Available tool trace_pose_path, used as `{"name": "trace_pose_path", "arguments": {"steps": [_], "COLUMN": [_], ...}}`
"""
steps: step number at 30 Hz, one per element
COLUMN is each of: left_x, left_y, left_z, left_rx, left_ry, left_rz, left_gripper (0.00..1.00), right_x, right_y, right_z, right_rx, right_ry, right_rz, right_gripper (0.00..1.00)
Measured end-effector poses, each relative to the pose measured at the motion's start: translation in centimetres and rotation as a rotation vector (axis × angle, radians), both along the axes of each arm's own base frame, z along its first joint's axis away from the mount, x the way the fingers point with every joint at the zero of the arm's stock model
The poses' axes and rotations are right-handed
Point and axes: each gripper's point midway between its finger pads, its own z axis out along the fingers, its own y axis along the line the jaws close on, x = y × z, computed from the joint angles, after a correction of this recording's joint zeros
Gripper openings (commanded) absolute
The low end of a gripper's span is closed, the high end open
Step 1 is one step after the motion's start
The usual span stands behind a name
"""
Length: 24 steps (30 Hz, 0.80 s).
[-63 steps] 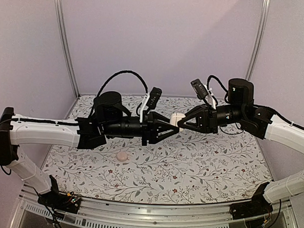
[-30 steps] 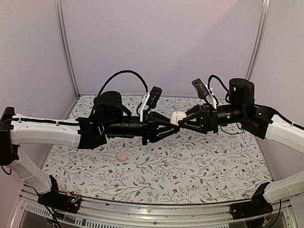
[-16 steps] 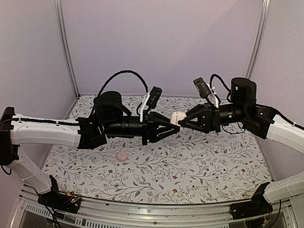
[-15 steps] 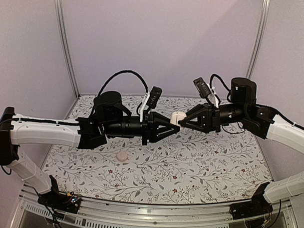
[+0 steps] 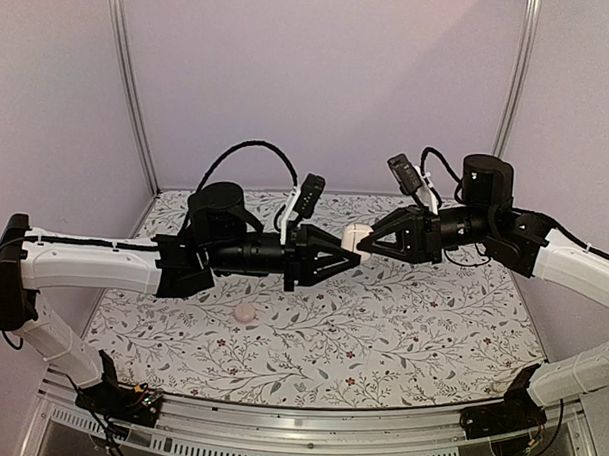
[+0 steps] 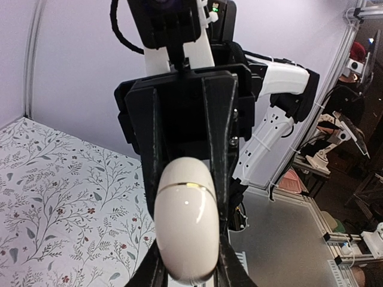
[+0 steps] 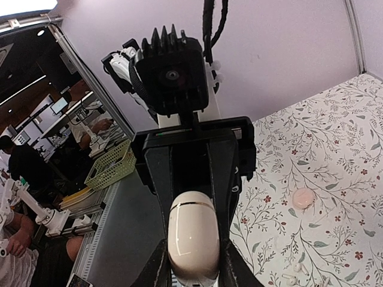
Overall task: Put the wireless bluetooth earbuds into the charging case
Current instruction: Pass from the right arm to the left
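The charging case [image 5: 354, 235] is a cream pebble with a thin gold seam, its lid closed, held in mid-air above the table. My left gripper [image 5: 348, 246] is shut on one end of it. My right gripper [image 5: 363, 242] faces it from the right, and its fingers are part open around the other end, not yet gripping. The case [image 6: 185, 227] fills the left wrist view between the jaws, and it shows the same way [image 7: 192, 239] in the right wrist view. Two small white stemmed earbuds [image 7: 294, 277] lie on the table at that view's bottom right.
A pale pink round lump [image 5: 244, 313] rests on the floral tablecloth [image 5: 401, 331] below the left arm, and it shows again [image 7: 303, 198] in the right wrist view. Metal frame posts [image 5: 129, 92] stand at the back corners.
The right gripper's jaws have opened slightly around the case's end, and that arm has shifted slightly right. The left gripper and the case have stayed put.
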Motion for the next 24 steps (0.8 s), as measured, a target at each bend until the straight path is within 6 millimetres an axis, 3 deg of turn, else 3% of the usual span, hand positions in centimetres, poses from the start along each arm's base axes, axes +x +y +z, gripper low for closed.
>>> {"name": "trace_pose_path", "arguments": {"steps": [11,20,24], "left_x": [-0.9,-1.9,-2.1], "left_y": [-0.9,-0.4,-0.4], "left_z": [-1.7,-6.2,-7.8], "left_rx": [0.176,0.371,0.429], "left_ry": [-0.033,-0.019,0.001], "left_rz": [-0.095,-0.175,-0.2], "left_gripper": [0.0,0.0,0.0], "right_x": [-0.6,-1.2,-1.5], "right_y": [-0.4,-1.0,-1.2], "right_z": [-1.7,-3.8,-4.5], "right_rx": [-0.071,-0.145,-0.182], "right_ry": [0.019,0.039,0.048], "right_rz": [0.025,0.04,0.045], "right_gripper": [0.32,0.32,0.39]}}
